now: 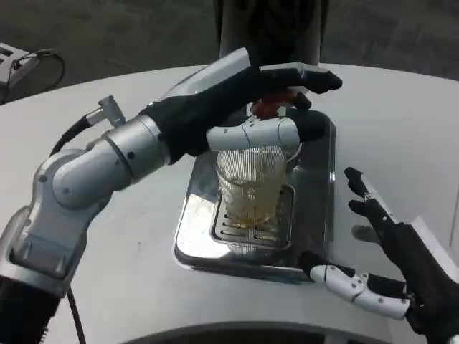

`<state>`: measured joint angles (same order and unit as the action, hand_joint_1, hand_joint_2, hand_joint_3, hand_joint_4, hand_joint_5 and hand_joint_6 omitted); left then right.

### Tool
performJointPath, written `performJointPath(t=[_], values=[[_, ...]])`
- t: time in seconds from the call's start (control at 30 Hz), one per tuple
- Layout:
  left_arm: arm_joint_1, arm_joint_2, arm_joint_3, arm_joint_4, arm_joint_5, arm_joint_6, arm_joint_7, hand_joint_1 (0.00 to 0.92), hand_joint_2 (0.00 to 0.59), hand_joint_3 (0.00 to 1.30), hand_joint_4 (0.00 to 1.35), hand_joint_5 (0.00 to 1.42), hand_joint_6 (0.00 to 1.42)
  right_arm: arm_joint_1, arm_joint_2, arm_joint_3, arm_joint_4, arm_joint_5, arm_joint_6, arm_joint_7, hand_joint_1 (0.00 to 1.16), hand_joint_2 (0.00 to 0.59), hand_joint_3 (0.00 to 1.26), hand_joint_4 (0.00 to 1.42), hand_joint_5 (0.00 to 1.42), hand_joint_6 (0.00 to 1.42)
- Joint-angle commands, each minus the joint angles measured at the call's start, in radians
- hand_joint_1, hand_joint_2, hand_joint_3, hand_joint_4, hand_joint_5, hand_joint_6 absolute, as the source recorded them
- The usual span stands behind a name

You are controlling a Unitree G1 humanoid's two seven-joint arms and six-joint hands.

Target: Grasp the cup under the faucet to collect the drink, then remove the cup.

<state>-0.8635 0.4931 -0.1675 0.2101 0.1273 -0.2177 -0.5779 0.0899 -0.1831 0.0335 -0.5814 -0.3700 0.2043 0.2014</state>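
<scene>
Table (pixel 401 136) white, round-edged; dark grey floor (pixel 129 36) behind.

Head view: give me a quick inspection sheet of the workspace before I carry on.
Surface: white table, bare where visible.
Job's things: ribbed clear cup with amber drink stands on the metal drip tray; red faucet part above it.
Clutter: nothing seen.
Hands: left hand hovers open above the cup; right hand open beside the tray, holding nothing.
Cables: black cable along left forearm; another at far left.
Surroundings: dark floor beyond.
</scene>
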Motion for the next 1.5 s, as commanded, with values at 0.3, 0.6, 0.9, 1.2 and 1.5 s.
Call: performJointPath(t=[0.3, 0.6, 0.9, 1.2, 1.5], values=[[0.029, 0.014, -0.01, 0.016, 0.019, 0.031, -0.026, 0.0, 0.0, 0.23, 0.17, 0.25, 0.2, -0.12, 0.031, 0.067, 0.149, -0.047, 0.003, -0.106, 0.63, 0.221, 0.0, 0.0, 0.06, 0.17], [0.011, 0.011, -0.013, 0.028, 0.021, 0.026, -0.027, 0.0, 0.0, 0.23, 0.17, 0.23, 0.2, -0.195, 0.052, 0.089, 0.234, -0.058, 0.016, -0.153, 0.67, 0.213, 0.0, 0.0, 0.07, 0.17], [-0.004, 0.008, -0.017, 0.044, 0.024, 0.021, -0.029, 0.0, 0.0, 0.24, 0.17, 0.22, 0.2, -0.26, 0.071, 0.088, 0.312, -0.06, 0.023, -0.204, 0.72, 0.206, 0.0, 0.0, 0.08, 0.19], [-0.018, 0.009, -0.018, 0.067, 0.023, 0.007, -0.031, 0.0, 0.0, 0.24, 0.17, 0.22, 0.19, -0.318, 0.092, 0.108, 0.377, -0.053, 0.017, -0.226, 0.73, 0.2, 0.0, 0.0, 0.08, 0.19], [-0.041, 0.015, -0.016, 0.093, 0.023, -0.013, -0.041, 0.0, 0.0, 0.24, 0.17, 0.21, 0.18, -0.344, 0.122, 0.131, 0.419, -0.065, 0.02, -0.264, 0.74, 0.196, 0.0, 0.0, 0.08, 0.19]])
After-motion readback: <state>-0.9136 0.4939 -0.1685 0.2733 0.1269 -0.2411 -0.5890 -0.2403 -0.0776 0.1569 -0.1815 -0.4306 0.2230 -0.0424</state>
